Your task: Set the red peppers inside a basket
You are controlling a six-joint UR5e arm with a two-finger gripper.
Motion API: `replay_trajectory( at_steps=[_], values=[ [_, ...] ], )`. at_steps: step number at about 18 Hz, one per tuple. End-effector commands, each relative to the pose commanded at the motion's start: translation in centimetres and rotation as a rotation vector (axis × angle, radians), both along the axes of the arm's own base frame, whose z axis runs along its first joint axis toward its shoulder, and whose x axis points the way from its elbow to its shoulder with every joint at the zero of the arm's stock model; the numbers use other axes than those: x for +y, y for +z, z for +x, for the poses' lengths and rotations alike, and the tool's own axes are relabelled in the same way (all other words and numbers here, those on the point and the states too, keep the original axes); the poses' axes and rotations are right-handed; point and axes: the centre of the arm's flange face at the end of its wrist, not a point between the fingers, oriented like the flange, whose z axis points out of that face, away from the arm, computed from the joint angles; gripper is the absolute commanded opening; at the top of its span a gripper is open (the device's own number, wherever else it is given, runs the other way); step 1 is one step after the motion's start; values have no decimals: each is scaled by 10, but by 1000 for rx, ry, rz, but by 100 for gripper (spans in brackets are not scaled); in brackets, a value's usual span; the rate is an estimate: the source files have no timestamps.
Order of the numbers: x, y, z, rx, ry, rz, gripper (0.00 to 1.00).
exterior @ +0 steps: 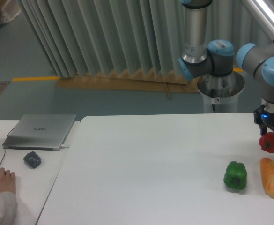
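- Red pepper: held at the right edge of the table, just above the bread wedge.
- Gripper: pointing down, fingers clamped on the red pepper.
- Green pepper: on the table, left of the bread wedge.
- Laptop: closed, on the far-left surface.
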Motion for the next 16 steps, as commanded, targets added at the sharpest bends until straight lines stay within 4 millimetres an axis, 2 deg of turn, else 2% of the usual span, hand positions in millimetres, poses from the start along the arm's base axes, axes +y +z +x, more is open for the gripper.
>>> replay_trajectory(
  at_steps=[4,5,8,13,16],
  values=[
    [0,5,-9,14,-64,6,42],
    [1,13,-14,27,-99,8,41],
    [-14,17,-36,34,-157,4,41],
    [-27,19,-51,34,-259,-7,42],
    [-43,19,-63,32,-349,-22,42]
  ],
)
